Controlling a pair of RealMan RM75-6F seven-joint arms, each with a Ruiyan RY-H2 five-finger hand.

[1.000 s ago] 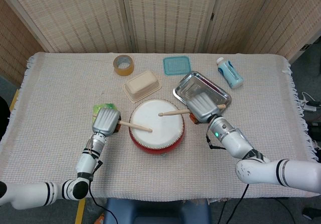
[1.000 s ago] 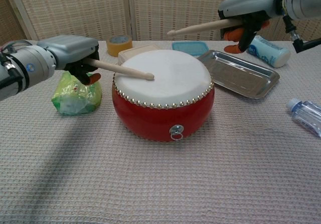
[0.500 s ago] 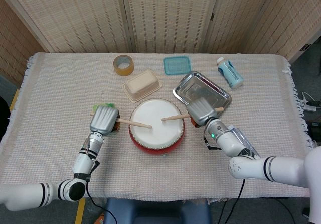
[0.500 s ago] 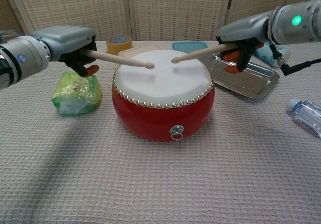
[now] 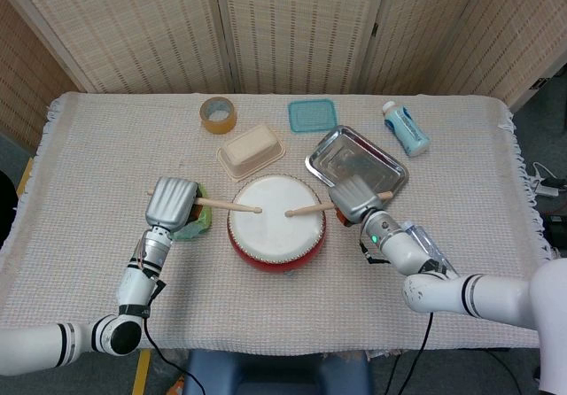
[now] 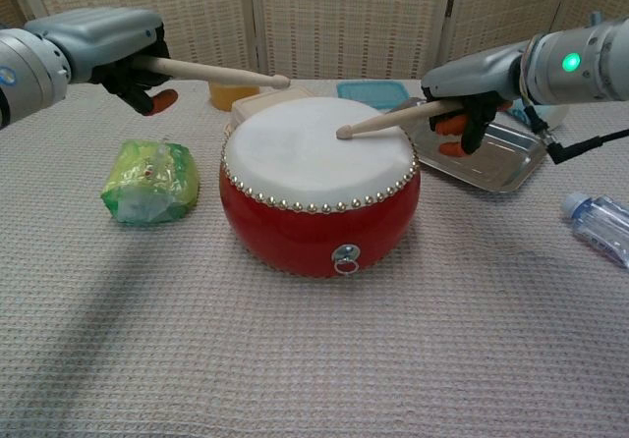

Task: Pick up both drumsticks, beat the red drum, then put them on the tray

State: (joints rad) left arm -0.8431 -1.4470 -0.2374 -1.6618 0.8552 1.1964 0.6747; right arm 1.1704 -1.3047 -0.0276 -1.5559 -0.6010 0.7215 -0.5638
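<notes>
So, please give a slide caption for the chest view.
Right hand strikes round red drum; left hand holds its stick raised.

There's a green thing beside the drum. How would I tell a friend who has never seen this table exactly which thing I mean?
Start at the red drum in the middle of the table. On the side of the robot's left arm, a crumpled green bag lies on the cloth close to the drum. It is the only soft, bright green thing there; its neighbours are hard boxes, a tape roll and a metal tray.
</notes>
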